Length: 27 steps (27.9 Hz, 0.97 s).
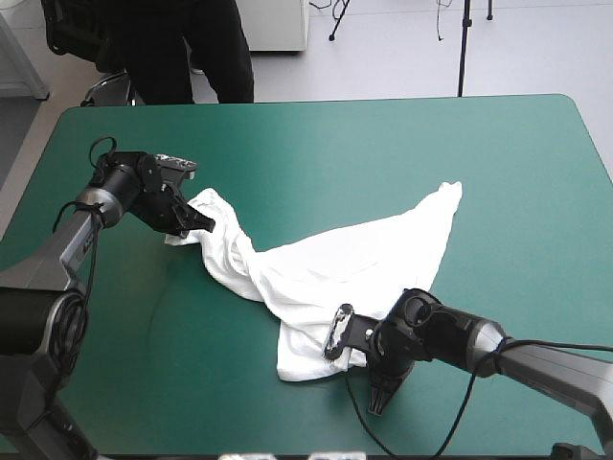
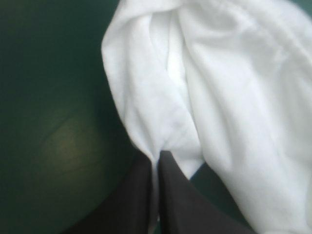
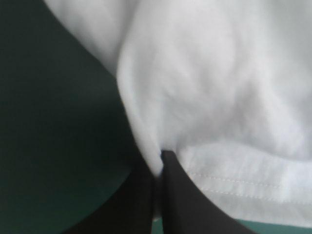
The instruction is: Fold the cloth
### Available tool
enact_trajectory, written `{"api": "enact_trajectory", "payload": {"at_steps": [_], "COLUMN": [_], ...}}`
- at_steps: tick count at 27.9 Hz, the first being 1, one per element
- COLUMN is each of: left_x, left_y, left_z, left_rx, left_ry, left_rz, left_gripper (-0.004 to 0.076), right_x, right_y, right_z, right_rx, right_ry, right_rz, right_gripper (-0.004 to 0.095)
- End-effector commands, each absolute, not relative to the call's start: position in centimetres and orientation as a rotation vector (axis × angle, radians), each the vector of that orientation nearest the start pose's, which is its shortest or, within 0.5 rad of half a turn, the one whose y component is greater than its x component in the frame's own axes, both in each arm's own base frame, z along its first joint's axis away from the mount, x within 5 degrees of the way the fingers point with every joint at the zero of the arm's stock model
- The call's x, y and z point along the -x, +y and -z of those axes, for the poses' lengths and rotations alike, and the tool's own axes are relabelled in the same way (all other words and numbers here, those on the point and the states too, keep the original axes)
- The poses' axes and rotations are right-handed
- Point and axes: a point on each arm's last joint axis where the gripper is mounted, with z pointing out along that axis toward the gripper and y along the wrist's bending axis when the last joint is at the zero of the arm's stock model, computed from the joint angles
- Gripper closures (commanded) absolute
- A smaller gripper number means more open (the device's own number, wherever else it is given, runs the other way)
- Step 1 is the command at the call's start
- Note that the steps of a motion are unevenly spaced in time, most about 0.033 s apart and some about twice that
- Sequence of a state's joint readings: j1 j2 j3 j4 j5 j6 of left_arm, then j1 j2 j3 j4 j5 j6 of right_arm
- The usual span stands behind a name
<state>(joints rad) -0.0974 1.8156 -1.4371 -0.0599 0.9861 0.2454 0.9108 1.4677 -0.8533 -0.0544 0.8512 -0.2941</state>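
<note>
The white T-shirt [image 1: 335, 259] lies crumpled and stretched across the middle of the teal-green table, one corner reaching toward the far right. My left gripper [image 1: 199, 222] is shut on its left end; in the left wrist view the black fingers [image 2: 141, 195] meet at the gripper tip [image 2: 157, 156] with a fold of the T-shirt [image 2: 219, 97] pinched between them. My right gripper [image 1: 359, 356] is shut on the shirt's near edge. In the right wrist view that gripper [image 3: 161, 156] pinches the T-shirt [image 3: 219, 87] just beside a stitched hem [image 3: 243, 183].
Bare teal-green cover [image 1: 402, 144] surrounds the shirt on all sides. The table's front edge [image 1: 287, 452] runs close behind my right gripper.
</note>
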Motion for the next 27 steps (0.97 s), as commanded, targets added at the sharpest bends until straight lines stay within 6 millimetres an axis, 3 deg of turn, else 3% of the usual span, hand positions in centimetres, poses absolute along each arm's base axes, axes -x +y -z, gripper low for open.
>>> {"api": "enact_trajectory", "payload": {"at_steps": [1,4,14,21,27], "left_x": [-35.4,-32.4,-25.0,-19.2,-14.1], "left_y": [-4.0,-4.2,-5.6,-5.1,-4.5], "left_z": [-31.4,-36.0,-43.6,-51.0,-58.2], "left_rx": [-0.419,-0.393,-0.464,-0.451,-0.412], "left_ry": [2.64,2.514,2.248,1.958,1.627], "left_rz": [0.049,0.096,0.145,0.154,0.201], "left_gripper": [0.0733,0.0733,0.0733,0.0733,0.0733], "right_x": [-17.2,-18.3,-18.8,-15.9,-12.4], "right_y": [17.9,16.4,12.8,8.9,5.1], "right_z": [-24.0,-30.6,-46.6,-57.2,-63.2], "right_rx": [1.641,1.404,0.91,0.624,0.439], "right_ry": [2.419,2.381,2.099,1.781,1.521], "right_rz": [0.119,0.14,0.232,0.179,0.125], "right_gripper": [0.0925,0.0925,0.0925,0.0925,0.0925]}}
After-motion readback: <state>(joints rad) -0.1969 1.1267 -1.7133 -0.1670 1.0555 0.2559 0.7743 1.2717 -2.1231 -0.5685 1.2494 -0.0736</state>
